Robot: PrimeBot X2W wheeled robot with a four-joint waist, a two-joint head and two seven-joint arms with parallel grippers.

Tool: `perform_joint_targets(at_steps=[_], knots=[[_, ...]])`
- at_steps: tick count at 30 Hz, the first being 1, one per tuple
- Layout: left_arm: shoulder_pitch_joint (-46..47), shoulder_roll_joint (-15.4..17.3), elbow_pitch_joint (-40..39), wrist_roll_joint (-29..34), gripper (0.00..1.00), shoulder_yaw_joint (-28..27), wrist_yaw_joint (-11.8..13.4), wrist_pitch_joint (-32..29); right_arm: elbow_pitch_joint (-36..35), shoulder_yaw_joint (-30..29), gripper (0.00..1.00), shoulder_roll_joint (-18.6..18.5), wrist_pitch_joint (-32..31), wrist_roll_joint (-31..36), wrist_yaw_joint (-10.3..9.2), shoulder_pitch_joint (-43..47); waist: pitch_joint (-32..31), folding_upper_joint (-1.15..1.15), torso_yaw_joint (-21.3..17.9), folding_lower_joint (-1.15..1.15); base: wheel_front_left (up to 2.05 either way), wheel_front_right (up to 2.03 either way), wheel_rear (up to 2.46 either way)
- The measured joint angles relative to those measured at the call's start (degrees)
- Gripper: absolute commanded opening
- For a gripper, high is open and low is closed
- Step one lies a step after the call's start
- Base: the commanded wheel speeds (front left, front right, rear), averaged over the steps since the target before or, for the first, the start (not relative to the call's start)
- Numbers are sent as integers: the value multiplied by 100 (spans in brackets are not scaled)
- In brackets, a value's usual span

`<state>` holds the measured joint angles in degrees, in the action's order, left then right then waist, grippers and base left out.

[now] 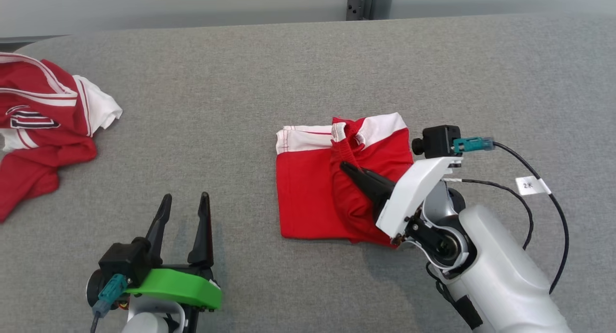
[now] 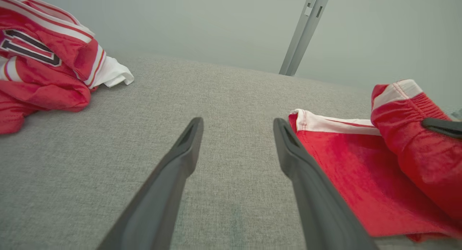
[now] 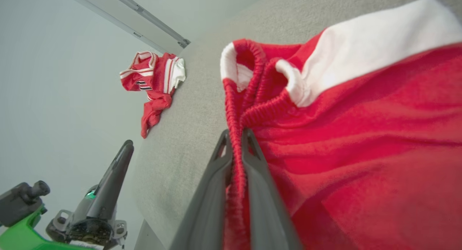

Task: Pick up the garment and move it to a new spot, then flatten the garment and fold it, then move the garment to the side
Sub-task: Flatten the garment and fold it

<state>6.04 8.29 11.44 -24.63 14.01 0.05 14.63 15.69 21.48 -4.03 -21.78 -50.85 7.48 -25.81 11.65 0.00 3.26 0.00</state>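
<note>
While a crumpled red jersey (image 1: 43, 126) sits at the far left of the desk (image 1: 269, 73), I see my left claw (image 1: 186, 195) spread wide on the near side. Right of centre lies the red garment (image 1: 303, 193), its elastic waistband (image 1: 344, 152) pinched by my right claw (image 1: 345, 167).

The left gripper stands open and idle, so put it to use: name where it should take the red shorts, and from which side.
Probably best: take the white-banded corner of the red shorts, coming in low from the robot's left. That edge lies flat and free, facing the open left gripper, while the right gripper pinches the waistband.
</note>
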Motion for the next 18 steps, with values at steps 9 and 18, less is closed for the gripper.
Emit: perform_joint_targets(at_steps=[9,18], knots=[[58,-186,235,-32,100,89,-104,15,1004,385,0,105,275,253,0,-522,57,0,361,0,0,0,0],[122,-338,392,-29,100,88,-202,40,1616,949,100,114,733,64,0,-919,72,0,631,0,0,0,0]])
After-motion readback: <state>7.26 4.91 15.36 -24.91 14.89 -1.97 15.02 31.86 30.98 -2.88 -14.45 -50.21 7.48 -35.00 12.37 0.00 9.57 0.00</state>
